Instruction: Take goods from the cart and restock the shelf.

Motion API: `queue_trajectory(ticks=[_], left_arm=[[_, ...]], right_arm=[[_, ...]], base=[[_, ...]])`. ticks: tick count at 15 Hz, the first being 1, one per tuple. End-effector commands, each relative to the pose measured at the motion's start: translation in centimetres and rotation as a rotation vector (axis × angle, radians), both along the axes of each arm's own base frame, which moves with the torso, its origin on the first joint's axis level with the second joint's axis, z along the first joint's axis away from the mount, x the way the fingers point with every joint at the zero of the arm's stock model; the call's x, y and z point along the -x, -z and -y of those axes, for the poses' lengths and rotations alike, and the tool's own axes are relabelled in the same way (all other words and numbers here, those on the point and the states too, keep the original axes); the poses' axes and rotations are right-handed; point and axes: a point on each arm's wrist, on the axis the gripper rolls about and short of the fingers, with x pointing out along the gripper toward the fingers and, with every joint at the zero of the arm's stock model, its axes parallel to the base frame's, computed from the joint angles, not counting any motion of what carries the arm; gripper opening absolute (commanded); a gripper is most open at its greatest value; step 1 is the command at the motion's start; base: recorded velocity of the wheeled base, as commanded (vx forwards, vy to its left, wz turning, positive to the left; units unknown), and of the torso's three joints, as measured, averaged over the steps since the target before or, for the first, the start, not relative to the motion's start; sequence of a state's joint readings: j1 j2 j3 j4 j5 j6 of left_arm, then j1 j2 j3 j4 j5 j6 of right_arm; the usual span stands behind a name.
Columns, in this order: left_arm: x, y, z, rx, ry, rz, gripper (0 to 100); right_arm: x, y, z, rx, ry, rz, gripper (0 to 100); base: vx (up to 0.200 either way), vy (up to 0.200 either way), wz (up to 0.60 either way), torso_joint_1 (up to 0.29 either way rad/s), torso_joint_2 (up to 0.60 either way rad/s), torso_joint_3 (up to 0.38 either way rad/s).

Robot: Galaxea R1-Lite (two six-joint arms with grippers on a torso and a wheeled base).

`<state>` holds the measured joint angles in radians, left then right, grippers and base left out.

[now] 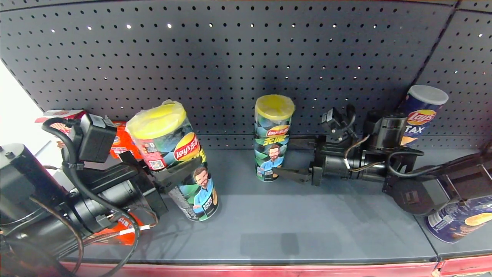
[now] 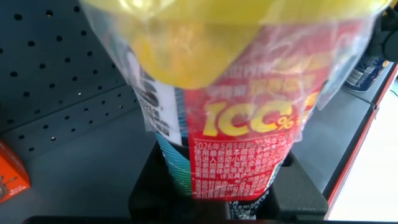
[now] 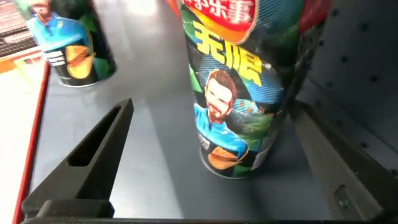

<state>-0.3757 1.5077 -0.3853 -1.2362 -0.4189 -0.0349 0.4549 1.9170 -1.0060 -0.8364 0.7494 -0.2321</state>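
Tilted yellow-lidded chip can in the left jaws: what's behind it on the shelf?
An orange carton sits behind the tilted yellow-lidded chip can, in front of the dark grey pegboard back panel. The can covers part of the carton, so its full shape is hidden.

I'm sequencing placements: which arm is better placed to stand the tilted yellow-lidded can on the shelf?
Left. The left tool is shut on the tilted can at the shelf front; the right tool stands open around the upright can farther back.
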Motion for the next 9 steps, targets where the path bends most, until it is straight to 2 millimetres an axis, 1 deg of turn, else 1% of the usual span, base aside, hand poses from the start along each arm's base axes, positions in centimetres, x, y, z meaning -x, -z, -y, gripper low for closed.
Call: queue_trajectory(ticks=[1,5,7,9], left_arm=[[0.0,0.0,0.0,0.000,0.000,-0.001,0],[0.0,0.0,0.0,0.000,0.000,-0.001,0],[0.1,0.1,0.0,-0.001,0.000,-0.001,0],[0.0,0.0,0.0,-0.001,0.000,0.001,0]], right_arm=[[1.1,-0.1,0.0,0.009,-0.016,0.009,100],[2.8,0.1,0.8,0.028,-0.016,0.003,100],[2.8,0.2,1.1,0.031,0.004,0.001,100],[2.0,0.0,1.1,0.027,0.034,0.010,100]], base=[[0.000,0.000,0.00,0.000,0.00,0.000],[0.000,0.000,0.00,0.000,0.00,0.000],[0.000,0.000,0.00,0.000,0.00,0.000],[0.000,0.000,0.00,0.000,0.00,0.000]])
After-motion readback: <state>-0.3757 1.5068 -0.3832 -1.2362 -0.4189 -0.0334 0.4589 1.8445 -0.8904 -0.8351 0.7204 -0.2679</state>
